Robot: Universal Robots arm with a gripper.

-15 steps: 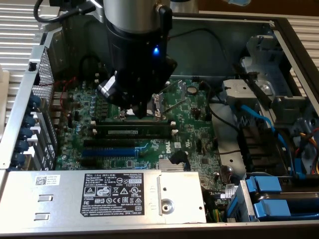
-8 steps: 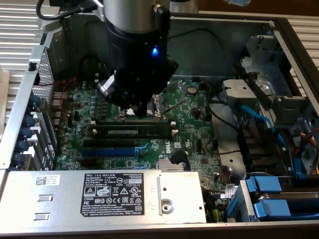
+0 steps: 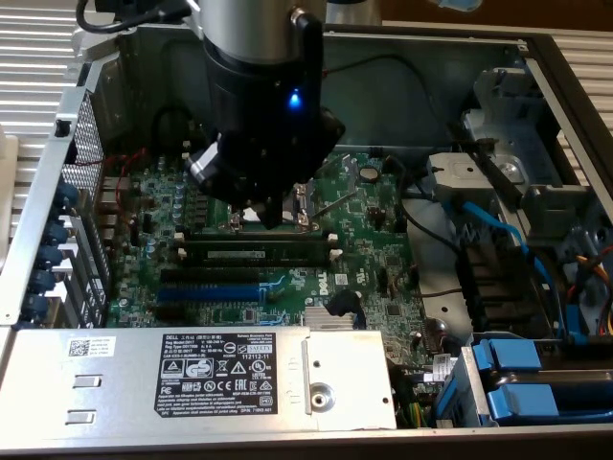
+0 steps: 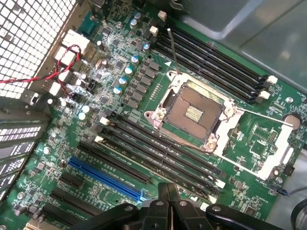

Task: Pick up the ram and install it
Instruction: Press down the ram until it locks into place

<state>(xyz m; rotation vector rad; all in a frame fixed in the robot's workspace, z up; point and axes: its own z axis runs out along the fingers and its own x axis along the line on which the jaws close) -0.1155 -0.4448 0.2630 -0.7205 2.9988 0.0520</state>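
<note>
Gripper (image 4: 167,195) clenched and empty above the motherboard (image 3: 383,249), fingertips visible below the arm in the exterior view, ram (image 3: 257,253) seated in a black slot mid-board, its ends partly obscured by white clips.

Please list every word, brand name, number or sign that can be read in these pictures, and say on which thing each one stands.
"DELL": on the large white label of the grey power supply box.
"DELL" logo, white: on the green motherboard in the exterior view, near the slots.
Small white sticker on the same box: print too small to read.
Remaining lines and symbols of the large label: too small to read.
Markings on the motherboard in the wrist view: illegible.
</note>
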